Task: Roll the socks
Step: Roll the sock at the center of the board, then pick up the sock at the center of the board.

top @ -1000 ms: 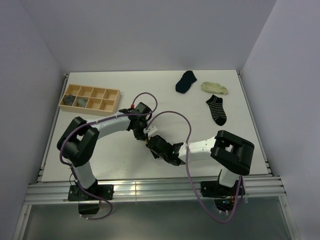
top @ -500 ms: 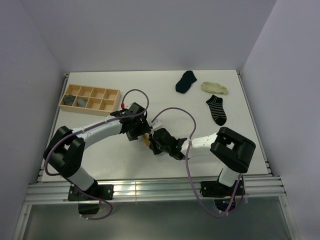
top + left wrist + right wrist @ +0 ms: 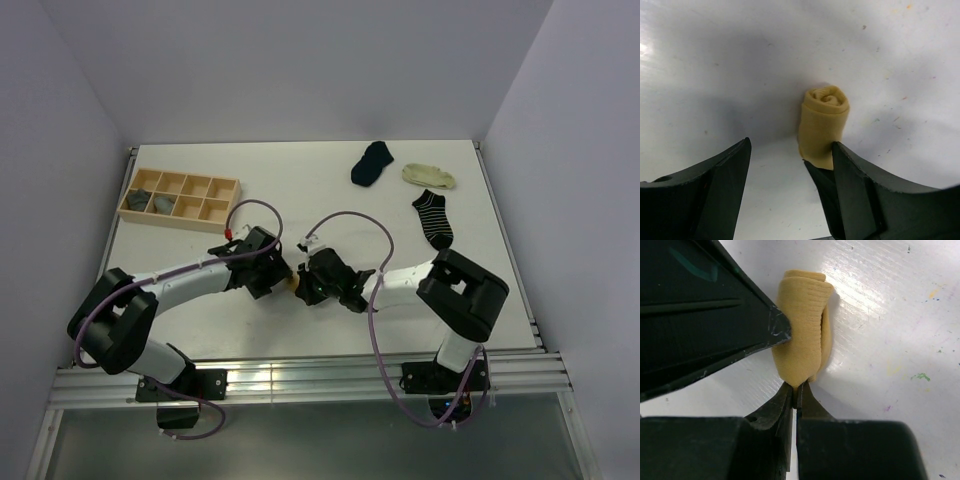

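While the right gripper (image 3: pixel 796 392) pinches the rolled mustard sock (image 3: pixel 802 325) at mid-frame, the left gripper (image 3: pixel 790 150) stands spread. One finger touches it.

You have one navy sock (image 3: pixel 372 163), one cream sock (image 3: pixel 429 176), one striped sock (image 3: pixel 433 219), one mustard roll (image 3: pixel 824 122), and two grey socks (image 3: pixel 140 198) (image 3: pixel 163 203) in one tray (image 3: pixel 222 184).
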